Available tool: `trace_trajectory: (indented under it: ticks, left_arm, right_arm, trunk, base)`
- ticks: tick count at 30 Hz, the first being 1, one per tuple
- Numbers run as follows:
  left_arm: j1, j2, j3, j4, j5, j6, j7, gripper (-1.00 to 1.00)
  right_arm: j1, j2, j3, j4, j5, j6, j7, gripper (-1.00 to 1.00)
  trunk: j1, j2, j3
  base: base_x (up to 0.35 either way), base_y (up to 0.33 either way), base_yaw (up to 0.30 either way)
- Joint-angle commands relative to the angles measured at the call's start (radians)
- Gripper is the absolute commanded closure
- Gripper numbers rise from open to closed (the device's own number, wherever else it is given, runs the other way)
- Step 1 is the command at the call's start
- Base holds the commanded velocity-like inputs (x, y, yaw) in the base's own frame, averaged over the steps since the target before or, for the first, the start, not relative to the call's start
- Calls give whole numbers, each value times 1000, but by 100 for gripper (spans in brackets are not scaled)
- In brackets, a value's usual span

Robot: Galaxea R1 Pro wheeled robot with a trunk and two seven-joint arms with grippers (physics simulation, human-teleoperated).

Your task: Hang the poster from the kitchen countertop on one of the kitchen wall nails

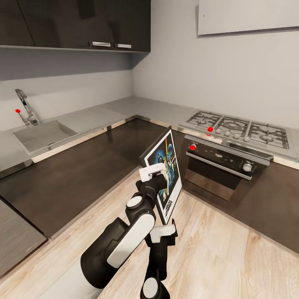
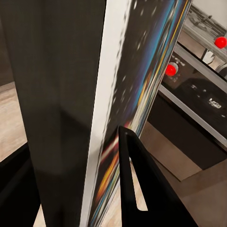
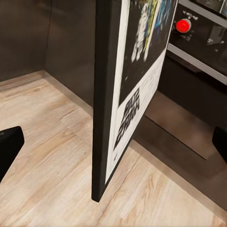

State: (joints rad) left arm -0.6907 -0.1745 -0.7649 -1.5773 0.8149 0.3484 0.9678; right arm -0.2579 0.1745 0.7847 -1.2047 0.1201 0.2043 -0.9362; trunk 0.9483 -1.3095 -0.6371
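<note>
The poster (image 1: 169, 164) hangs upright in the air over the wooden floor, in front of the dark cabinet fronts. Its printed face points toward the oven. My left gripper (image 1: 152, 171) is shut on its near vertical edge, about halfway up. In the left wrist view one black finger (image 2: 137, 184) lies on the printed face of the poster (image 2: 142, 71). My right gripper (image 1: 164, 231) sits just under the poster's lower corner, open. Its fingertips (image 3: 9, 149) stand wide to either side of the poster (image 3: 137, 71) without touching it. The pale grey kitchen countertop (image 1: 124, 106) runs along both walls. The wall nails are out of view.
A sink (image 1: 41, 135) with a faucet (image 1: 27, 110) sits in the left worktop. A gas hob (image 1: 238, 128) tops an oven (image 1: 224, 166) on the right. Dark wall cabinets (image 1: 83, 25) hang at upper left. A pale panel (image 1: 249, 16) hangs at upper right. Wooden floor (image 1: 220, 253) lies below.
</note>
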Motion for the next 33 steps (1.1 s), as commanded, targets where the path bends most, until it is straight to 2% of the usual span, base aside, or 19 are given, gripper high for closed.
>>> trace_trajectory:
  ticks: [1, 11, 14, 16, 19, 21, 23, 33]
  left_arm:
    - [-1, 0, -1, -1, 3, 6, 6, 100]
    - [-1, 0, -1, -1, 3, 4, 6, 100]
    - [-1, 0, -2, -1, 5, 3, 6, 100]
    - [-1, 0, -2, -1, 15, 2, 6, 100]
    - [-1, 0, -2, -1, 59, -21, 6, 100]
    - [-1, 0, -18, -1, 93, -48, 7, 100]
    - [-1, 0, -31, -1, 105, -57, 7, 100]
    - [-1, 0, -44, -1, 117, -68, 30, 100]
  right_arm:
    - [-1, 0, 1, 0, 6, 10, -4, -100]
    - [-5, 0, 1, 2, 7, 7, -5, -100]
    - [-17, 0, 1, 28, 7, 4, -6, -100]
    - [-25, 0, 1, 43, 6, 3, -10, -100]
    - [-38, 0, 1, 68, 5, 1, -29, -100]
    - [-44, 0, 1, 80, 4, 0, -42, -100]
    - [-47, 0, 1, 84, 3, 0, -47, -100]
    - [-49, 0, 1, 88, 3, 0, -51, -100]
  trunk:
    - [0, -1, -1]
    - [0, -1, -1]
    - [0, -1, -1]
    - [0, -1, -1]
    - [0, -1, -1]
    - [0, -1, -1]
    - [0, -1, -1]
    - [0, -1, -1]
  base:
    - [0, 0, 0]
    - [0, 0, 0]
    - [0, 0, 0]
    - [0, 0, 0]
    - [0, 0, 0]
    - [0, 0, 0]
    - [0, 0, 0]
    - [0, 0, 0]
